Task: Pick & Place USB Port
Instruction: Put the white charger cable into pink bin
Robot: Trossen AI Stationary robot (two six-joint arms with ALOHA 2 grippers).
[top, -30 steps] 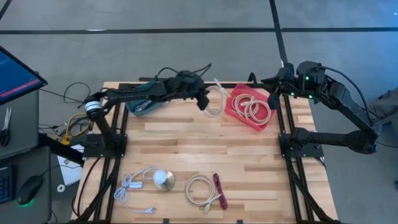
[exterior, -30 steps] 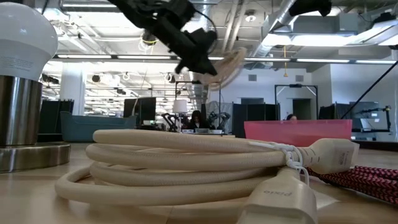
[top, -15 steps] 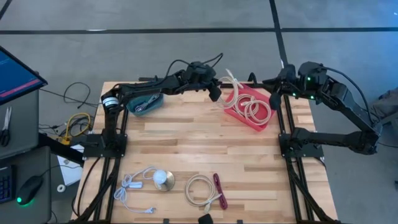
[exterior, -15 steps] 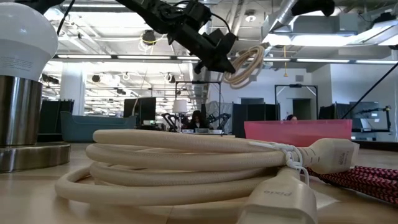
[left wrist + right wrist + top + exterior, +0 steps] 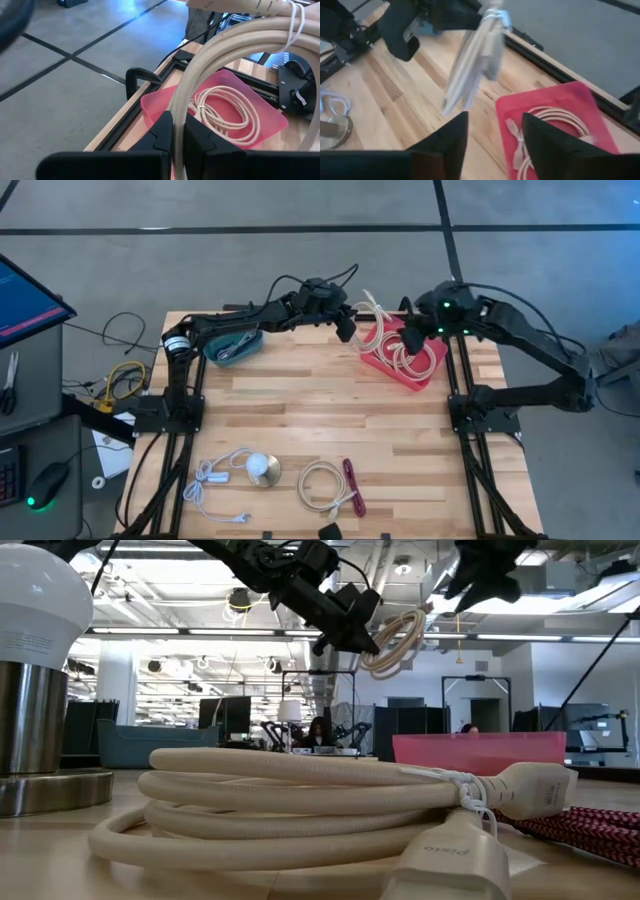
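Observation:
My left gripper (image 5: pixel 346 326) (image 5: pixel 347 632) is shut on a coiled cream USB cable (image 5: pixel 370 313) (image 5: pixel 395 640), high above the left rim of the red tray (image 5: pixel 381 363). A second cream coil (image 5: pixel 220 107) lies flat in the tray (image 5: pixel 150 106). My right gripper (image 5: pixel 412 331) (image 5: pixel 492 145) is open and touches nothing. It hovers over the tray, just right of the held cable, which shows blurred in the right wrist view (image 5: pixel 475 55). My left gripper pinches one strand of the coil (image 5: pixel 179 120) between its two fingers (image 5: pixel 162 132), which lie across the strand. The fingers come slanting from the table's left. The coil is lifted clear and juts out past the fingertips toward the tray, its tied end (image 5: pixel 292 12) farthest out.
A teal bowl (image 5: pixel 232 345) sits at the far left. Near the front edge lie a white adapter with its cord (image 5: pixel 215 476), a metal-based bulb (image 5: pixel 264 470), another cream coil (image 5: pixel 322 485) (image 5: pixel 300 810) and a red braided cable (image 5: pixel 353 486).
My left gripper carried the cream coil toward the table's right, from over the bare wood to above the tray's left rim, then held still. In the last half second my right arm swung toward the table's left, bringing its gripper over the tray next to the held coil.

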